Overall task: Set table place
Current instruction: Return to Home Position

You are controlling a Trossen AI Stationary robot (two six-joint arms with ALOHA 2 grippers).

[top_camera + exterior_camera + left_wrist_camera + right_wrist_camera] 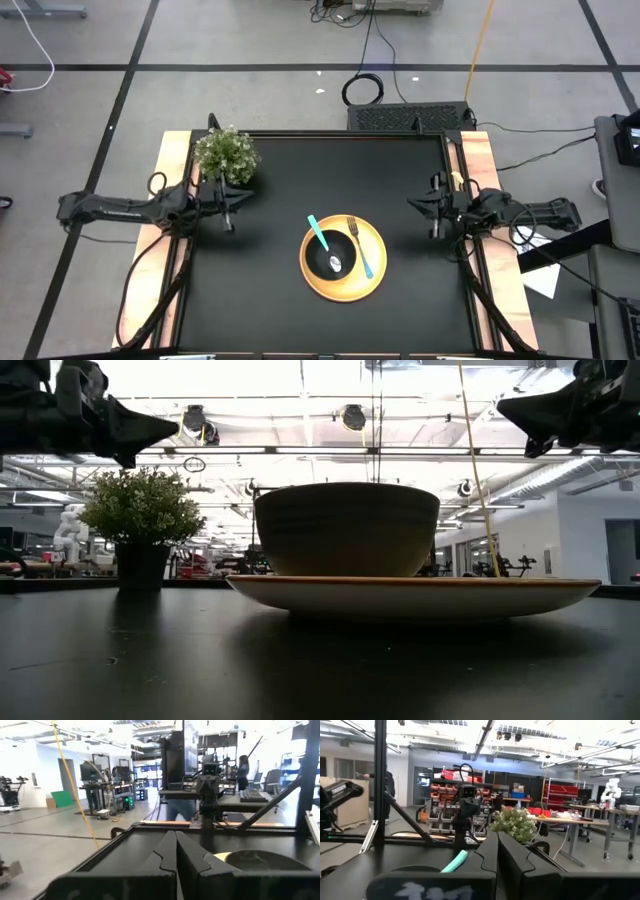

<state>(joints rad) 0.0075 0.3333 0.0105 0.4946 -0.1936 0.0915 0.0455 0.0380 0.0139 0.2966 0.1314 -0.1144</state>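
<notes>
A round yellow plate [345, 285] lies on the black table [270, 300], right of the middle toward the near edge. A black bowl [330, 258] stands on it, with a teal-handled spoon [318, 234] resting in the bowl and leaning over its far rim. A teal-handled fork [360, 247] lies on the plate beside the bowl. My left gripper [243, 197] is shut and empty above the table's left side, by the plant. My right gripper [412, 204] is shut and empty above the right side. Both fingers pairs show closed in the wrist views [176, 857] [498, 850].
A small bushy green potted plant [227, 153] stands at the far left of the table, close to my left gripper. Light wooden strips [170, 230] run along the two short sides. A dark box [410, 116] sits beyond the far edge.
</notes>
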